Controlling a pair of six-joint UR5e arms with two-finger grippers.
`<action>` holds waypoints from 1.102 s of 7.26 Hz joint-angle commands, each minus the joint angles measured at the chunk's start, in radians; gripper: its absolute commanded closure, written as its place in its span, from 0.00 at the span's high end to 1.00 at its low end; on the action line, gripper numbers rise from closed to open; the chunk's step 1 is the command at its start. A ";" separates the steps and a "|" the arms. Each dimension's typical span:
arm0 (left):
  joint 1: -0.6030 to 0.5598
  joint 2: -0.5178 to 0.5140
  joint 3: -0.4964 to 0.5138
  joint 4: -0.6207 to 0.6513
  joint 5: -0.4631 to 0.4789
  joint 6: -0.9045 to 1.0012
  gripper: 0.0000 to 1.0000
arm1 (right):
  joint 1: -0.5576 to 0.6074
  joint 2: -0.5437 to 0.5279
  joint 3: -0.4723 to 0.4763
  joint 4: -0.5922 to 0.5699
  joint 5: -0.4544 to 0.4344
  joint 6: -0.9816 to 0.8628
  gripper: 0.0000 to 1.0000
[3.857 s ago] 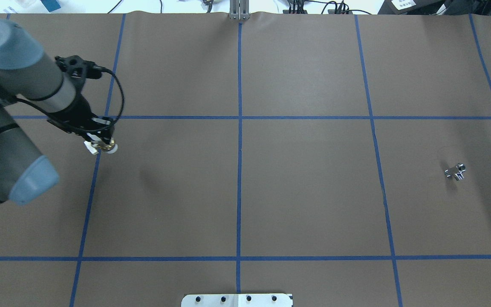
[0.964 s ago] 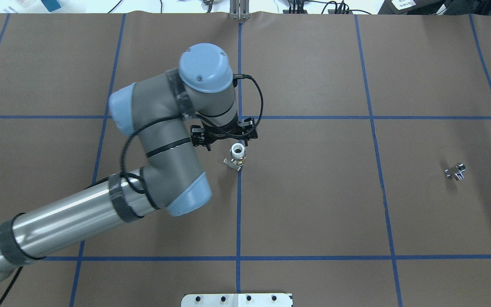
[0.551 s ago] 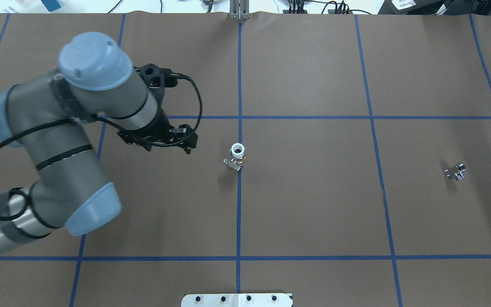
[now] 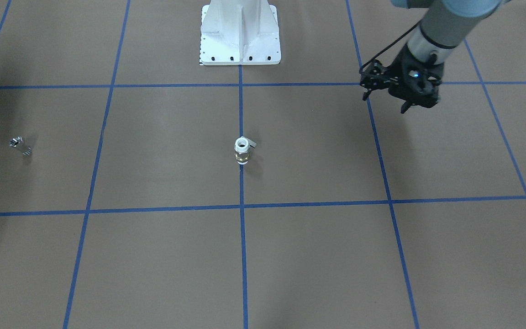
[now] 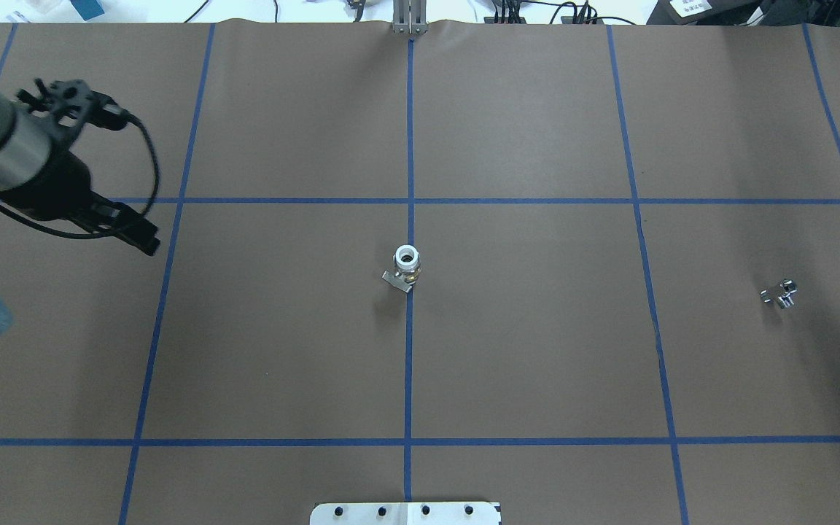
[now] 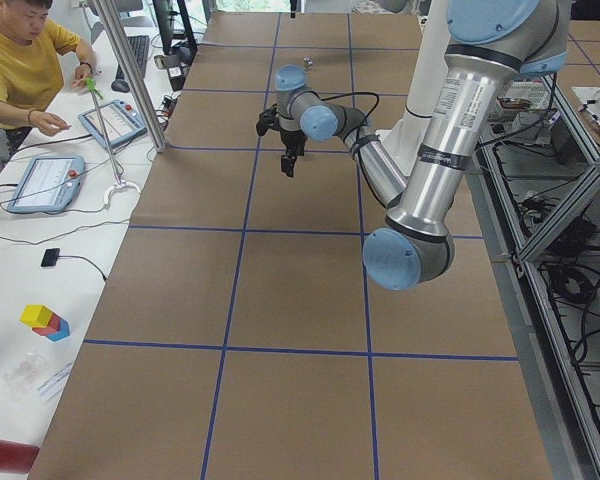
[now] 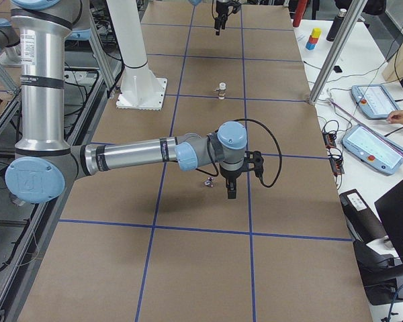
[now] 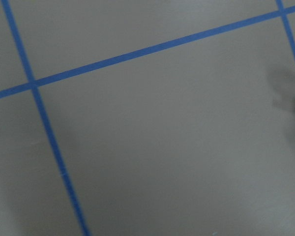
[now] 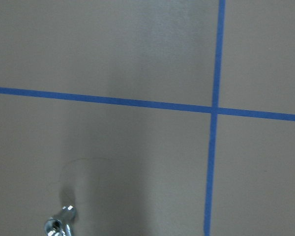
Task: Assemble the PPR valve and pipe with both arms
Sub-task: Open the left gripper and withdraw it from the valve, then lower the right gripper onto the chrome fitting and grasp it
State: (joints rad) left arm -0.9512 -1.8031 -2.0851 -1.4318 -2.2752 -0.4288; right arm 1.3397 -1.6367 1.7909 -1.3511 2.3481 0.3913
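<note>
On brown table [image 5: 537,328], white-brass PPR valve [image 5: 407,264] seemingly upright.

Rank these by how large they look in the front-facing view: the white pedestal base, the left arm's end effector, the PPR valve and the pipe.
1. white pedestal base, though cropped at the top
2. left end effector, held above the table, so nearness enlarges it
3. PPR valve
4. pipe

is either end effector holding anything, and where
Nothing is held. The left end effector is empty; the PPR valve stands alone, and the pipe lies free near the right end effector.
</note>
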 commanded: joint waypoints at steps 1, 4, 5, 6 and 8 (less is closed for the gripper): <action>-0.126 0.103 0.002 -0.006 -0.089 0.209 1.00 | -0.138 -0.009 0.001 0.139 -0.051 0.233 1.00; -0.126 0.103 -0.003 -0.006 -0.092 0.206 1.00 | -0.281 -0.015 0.004 0.150 -0.183 0.311 1.00; -0.126 0.103 -0.003 -0.006 -0.092 0.202 1.00 | -0.296 -0.037 0.002 0.191 -0.188 0.319 1.00; -0.126 0.105 -0.006 -0.006 -0.092 0.197 1.00 | -0.306 -0.064 0.002 0.232 -0.190 0.323 1.00; -0.126 0.103 -0.006 -0.007 -0.092 0.197 1.00 | -0.356 -0.087 -0.002 0.291 -0.231 0.415 1.00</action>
State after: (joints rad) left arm -1.0768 -1.6993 -2.0902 -1.4377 -2.3669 -0.2308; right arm 1.0174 -1.7071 1.7916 -1.0992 2.1493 0.7590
